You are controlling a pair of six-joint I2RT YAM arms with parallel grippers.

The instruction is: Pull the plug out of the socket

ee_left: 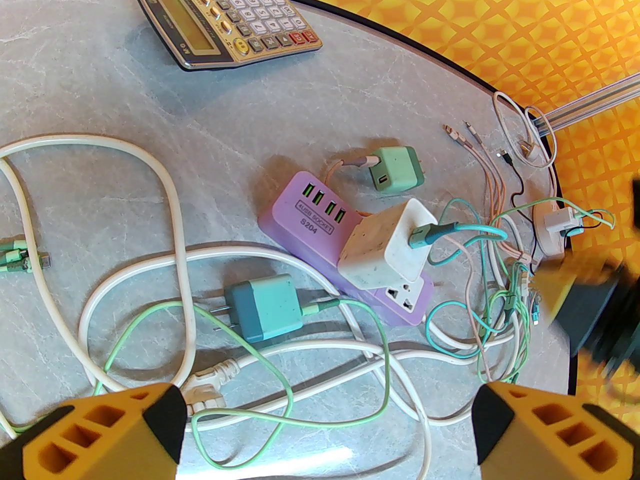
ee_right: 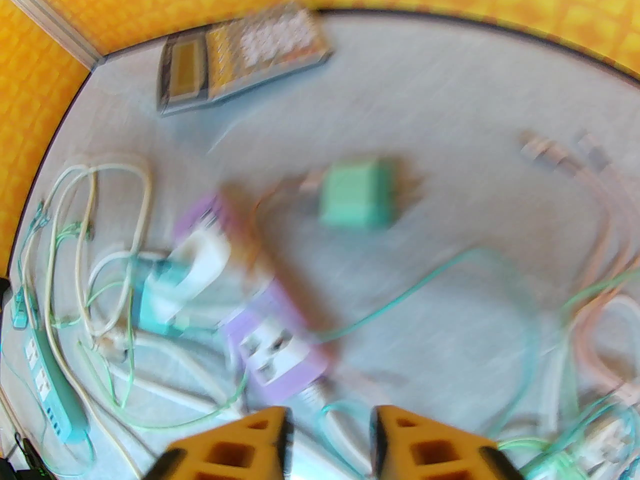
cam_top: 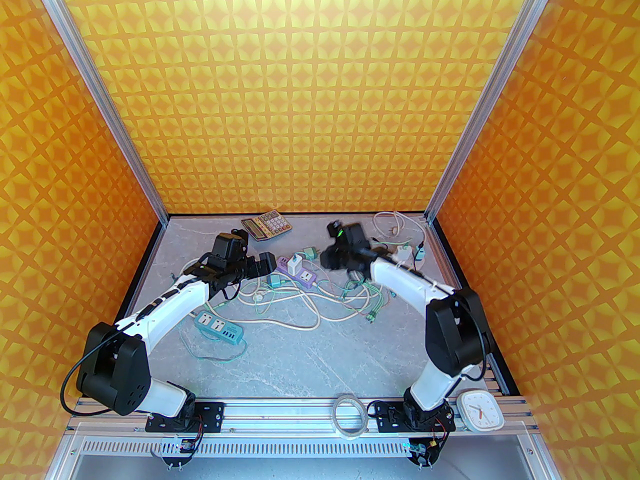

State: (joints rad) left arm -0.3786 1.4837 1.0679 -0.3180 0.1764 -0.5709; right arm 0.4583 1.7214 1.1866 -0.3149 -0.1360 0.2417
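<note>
**Both claws near the purple socket strip, plug still seated**

The grey table (cam_top: 300, 358) ahead of the left claw (ee_left: 325, 408) is strewn with leads. A thick white cable (ee_left: 170, 193) loops just in front of its fingers, and a thin green lead (ee_left: 280, 383) crosses between the claw and the strip. The left claw's jaws stand wide apart with nothing between them.

A calculator (ee_left: 225, 18) lies far ahead and to the left. The purple socket strip (ee_left: 310, 218) sits straight ahead, well apart from the claw, with the white plug (ee_left: 385, 248) seated in it towards its right end. A teal charger (ee_left: 265, 308) lies nearer, just left of the strip. A green charger (ee_left: 395, 168) rests beyond it.

The right wrist view is badly smeared. There, the right claw (ee_right: 330, 418) shows a narrow gap between its fingers, gripping nothing, and the strip lies just ahead and to its left.
</note>
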